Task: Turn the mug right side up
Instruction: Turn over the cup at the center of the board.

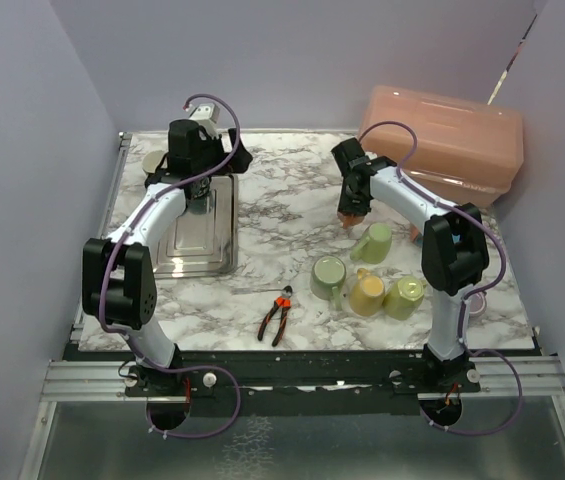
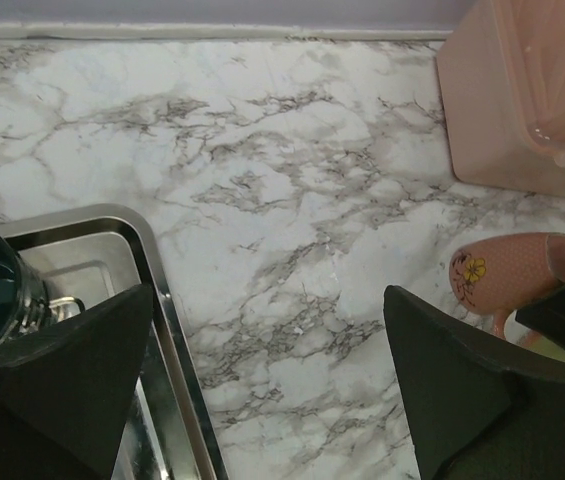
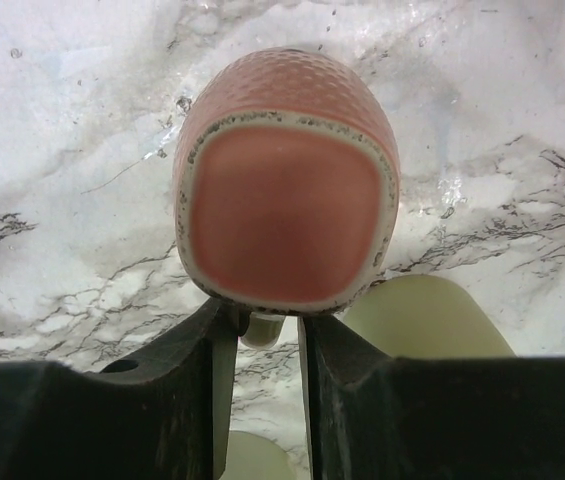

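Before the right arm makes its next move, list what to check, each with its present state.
1. Right jaws closed on the handle of the pink mug: not yet; still closing.
2. Mug right side up: not ok; its base faces the wrist camera.
3. Mug lifted off the table: cannot tell.
4. Nearest green mug apart from it: cannot tell.
5. Left jaws open, away over the metal tray: ok.
6. Pliers well away: ok.

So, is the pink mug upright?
No, the pink mug is upside down: its base faces the right wrist camera, it is bottom up in the left wrist view, and the right gripper is closing around its handle.
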You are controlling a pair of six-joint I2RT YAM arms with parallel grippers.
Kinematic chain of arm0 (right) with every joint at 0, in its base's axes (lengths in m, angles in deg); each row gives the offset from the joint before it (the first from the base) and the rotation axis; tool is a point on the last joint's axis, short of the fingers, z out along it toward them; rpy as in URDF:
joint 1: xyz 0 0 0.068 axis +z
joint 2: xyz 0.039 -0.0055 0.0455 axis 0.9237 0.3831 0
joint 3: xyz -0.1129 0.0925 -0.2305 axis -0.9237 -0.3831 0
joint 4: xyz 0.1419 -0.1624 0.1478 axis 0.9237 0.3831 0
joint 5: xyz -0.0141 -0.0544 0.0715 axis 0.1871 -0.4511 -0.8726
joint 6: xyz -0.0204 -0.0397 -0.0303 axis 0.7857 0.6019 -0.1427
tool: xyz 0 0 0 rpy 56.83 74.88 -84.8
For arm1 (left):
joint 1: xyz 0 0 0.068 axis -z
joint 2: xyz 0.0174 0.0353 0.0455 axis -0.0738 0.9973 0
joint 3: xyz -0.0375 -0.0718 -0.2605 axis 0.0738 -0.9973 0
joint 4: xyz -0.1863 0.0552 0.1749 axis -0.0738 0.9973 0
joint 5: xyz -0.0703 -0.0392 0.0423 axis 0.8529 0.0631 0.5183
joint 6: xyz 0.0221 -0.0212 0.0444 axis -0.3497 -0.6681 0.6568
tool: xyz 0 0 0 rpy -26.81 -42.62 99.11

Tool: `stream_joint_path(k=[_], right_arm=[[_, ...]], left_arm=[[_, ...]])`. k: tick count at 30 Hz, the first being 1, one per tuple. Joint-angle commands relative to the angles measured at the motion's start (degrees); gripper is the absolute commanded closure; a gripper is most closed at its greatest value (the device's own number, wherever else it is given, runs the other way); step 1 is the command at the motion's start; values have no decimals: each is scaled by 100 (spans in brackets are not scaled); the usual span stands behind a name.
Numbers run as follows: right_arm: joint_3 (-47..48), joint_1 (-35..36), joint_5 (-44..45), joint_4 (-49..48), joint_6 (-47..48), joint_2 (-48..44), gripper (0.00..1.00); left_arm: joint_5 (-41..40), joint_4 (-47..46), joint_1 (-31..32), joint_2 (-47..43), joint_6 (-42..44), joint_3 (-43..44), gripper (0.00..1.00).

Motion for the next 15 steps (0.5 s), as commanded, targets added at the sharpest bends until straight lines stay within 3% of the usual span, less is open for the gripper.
stream_joint_path(k=[1, 6, 11, 15], right_arm=[[44, 34, 405, -71, 148, -180, 69], [-198, 34, 686, -334, 267, -338, 74], [-528, 34, 809, -813, 472, -490, 99], [-770, 34, 435, -1239, 533, -760, 99]], left_arm=[[5, 127, 290, -213, -223, -283, 3], [-18, 142, 531, -202, -424, -448, 3], [10, 146, 729, -172, -843, -644, 3], [224, 90, 865, -162, -1212, -815, 3]])
